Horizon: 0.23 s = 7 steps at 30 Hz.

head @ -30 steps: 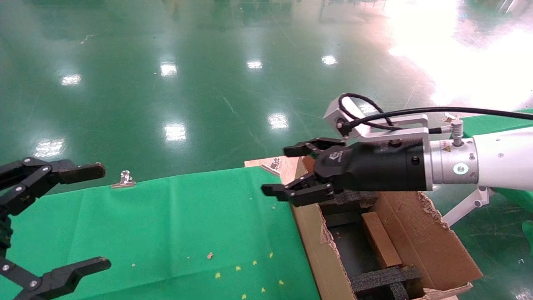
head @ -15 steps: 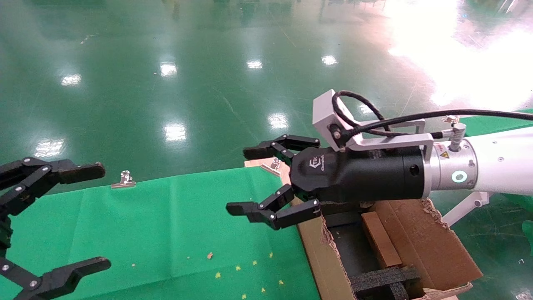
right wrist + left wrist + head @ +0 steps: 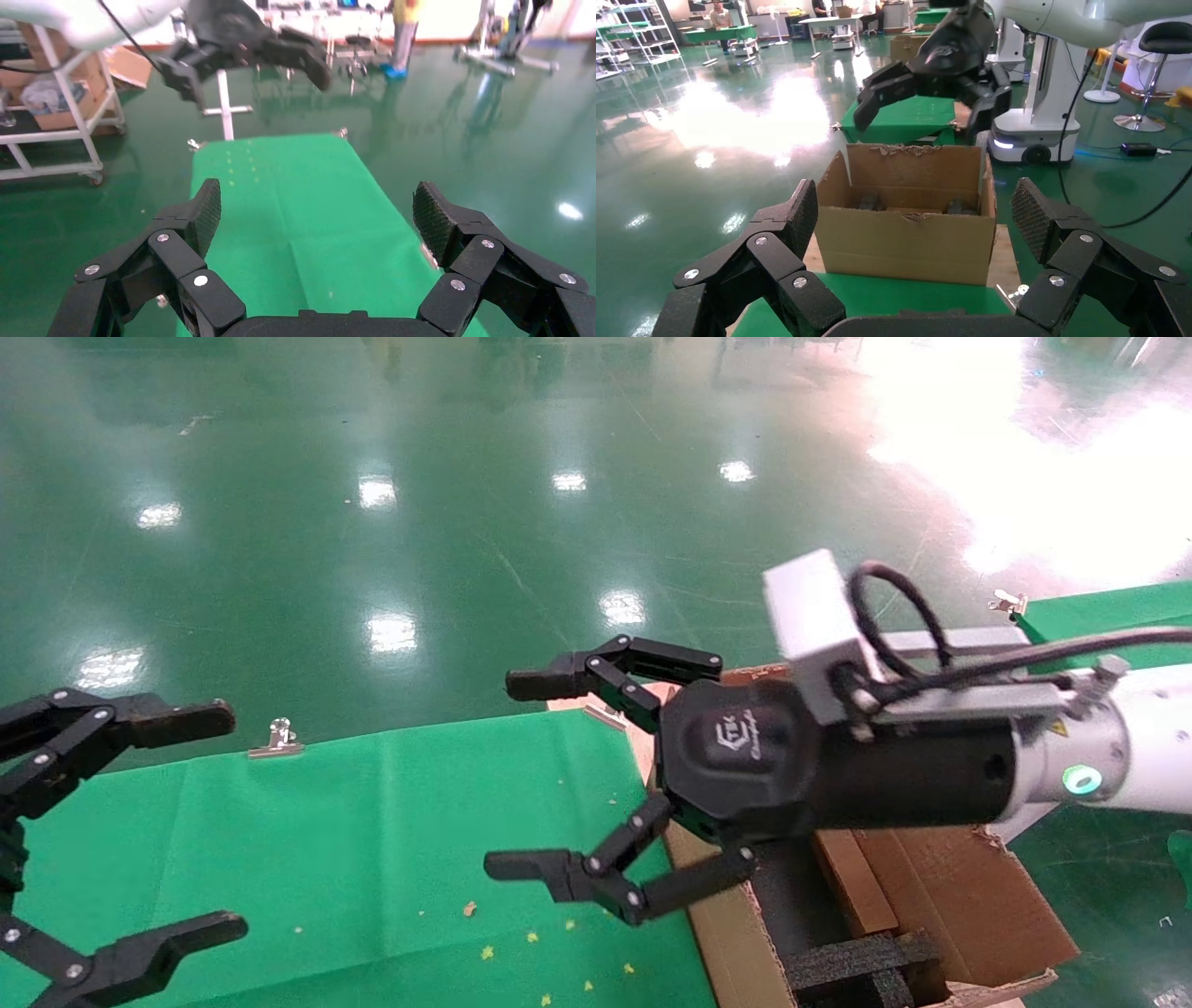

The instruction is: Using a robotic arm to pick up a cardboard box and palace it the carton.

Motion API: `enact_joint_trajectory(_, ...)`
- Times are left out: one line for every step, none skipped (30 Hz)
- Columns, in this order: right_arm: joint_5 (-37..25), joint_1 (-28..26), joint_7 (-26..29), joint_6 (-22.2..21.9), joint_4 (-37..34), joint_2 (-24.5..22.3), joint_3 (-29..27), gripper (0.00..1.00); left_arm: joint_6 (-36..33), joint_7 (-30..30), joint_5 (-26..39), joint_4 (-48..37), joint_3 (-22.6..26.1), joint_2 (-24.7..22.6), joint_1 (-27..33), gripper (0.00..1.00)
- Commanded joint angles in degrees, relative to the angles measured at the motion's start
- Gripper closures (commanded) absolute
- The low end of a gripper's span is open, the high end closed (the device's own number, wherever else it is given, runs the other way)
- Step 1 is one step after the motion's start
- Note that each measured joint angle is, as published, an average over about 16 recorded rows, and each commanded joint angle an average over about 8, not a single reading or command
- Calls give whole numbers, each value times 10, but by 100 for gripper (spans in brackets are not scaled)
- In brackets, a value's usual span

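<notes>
The carton [image 3: 968, 896] stands at the right end of the green table [image 3: 372, 840], its torn flaps open and black foam blocks [image 3: 857, 961] inside. A small brown cardboard box [image 3: 843, 882] lies in it between the foam. My right gripper [image 3: 512, 775], on the white robotic arm [image 3: 1155, 756], hangs open and empty over the table's right end, just left of the carton's near wall. Its wrist view shows only green cloth [image 3: 295, 203] between the fingers [image 3: 318, 210]. My left gripper [image 3: 225, 822] is parked open at the far left, facing the carton [image 3: 905, 239].
Metal clips [image 3: 277, 738] pin the cloth at the table's far edge. The carton rests on a wooden board [image 3: 643, 710]. Shiny green floor lies beyond. A second green table [image 3: 1108, 607] is at the right. Small crumbs dot the cloth [image 3: 531, 938].
My right gripper has swung from above the carton leftward and nearer, out over the green table. Its fingers have stayed wide open and its wrist has rolled. The left gripper has not moved.
</notes>
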State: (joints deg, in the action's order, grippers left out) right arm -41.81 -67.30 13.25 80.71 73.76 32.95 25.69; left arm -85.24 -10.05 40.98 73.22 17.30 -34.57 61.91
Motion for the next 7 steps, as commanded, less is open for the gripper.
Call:
enact_joint_trajectory(0, 20, -9, 17, -1, 7, -34, 0, 0, 0, 0, 0, 0, 0, 0, 0)
enact_joint_trajectory(0, 28, -12, 25, -1, 10, -48, 0, 0, 0, 0, 0, 0, 0, 0, 0)
enact_joint_trajectory(0, 35, -15, 30, -1, 13, -58, 0, 0, 0, 0, 0, 0, 0, 0, 0)
enact_joint_trajectory(0, 43, -19, 37, -1, 15, -72, 0, 0, 0, 0, 0, 0, 0, 0, 0)
enact_joint_trajectory(0, 47, -20, 40, -1, 17, -79, 0, 0, 0, 0, 0, 0, 0, 0, 0)
enact_joint_trajectory(0, 50, -22, 43, -1, 18, -85, 0, 0, 0, 0, 0, 0, 0, 0, 0)
enact_joint_trajectory(0, 54, -23, 46, -2, 19, -91, 0, 0, 0, 0, 0, 0, 0, 0, 0)
